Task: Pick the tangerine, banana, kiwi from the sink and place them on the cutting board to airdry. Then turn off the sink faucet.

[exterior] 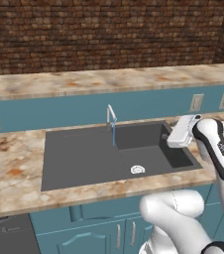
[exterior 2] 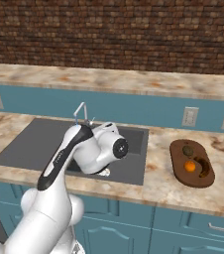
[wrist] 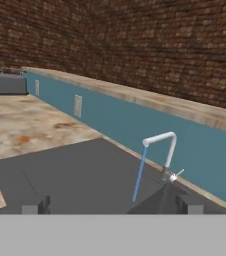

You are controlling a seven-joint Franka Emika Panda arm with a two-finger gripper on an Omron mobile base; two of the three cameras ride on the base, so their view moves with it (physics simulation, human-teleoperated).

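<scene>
no readable text, labels, brands or numbers on any surface here

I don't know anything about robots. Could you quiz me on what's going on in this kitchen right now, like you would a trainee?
1. True or false: water is running from the sink faucet.
2. Which fruit lies between the other two on the cutting board? A) kiwi B) tangerine C) banana
3. Fill in: the end effector is open and holds ____.

Key:
1. True; a thin blue stream falls into the sink.
2. B; the kiwi is behind it, the banana to its right.
3. Nothing; it points toward the faucet from above the basin.
</scene>
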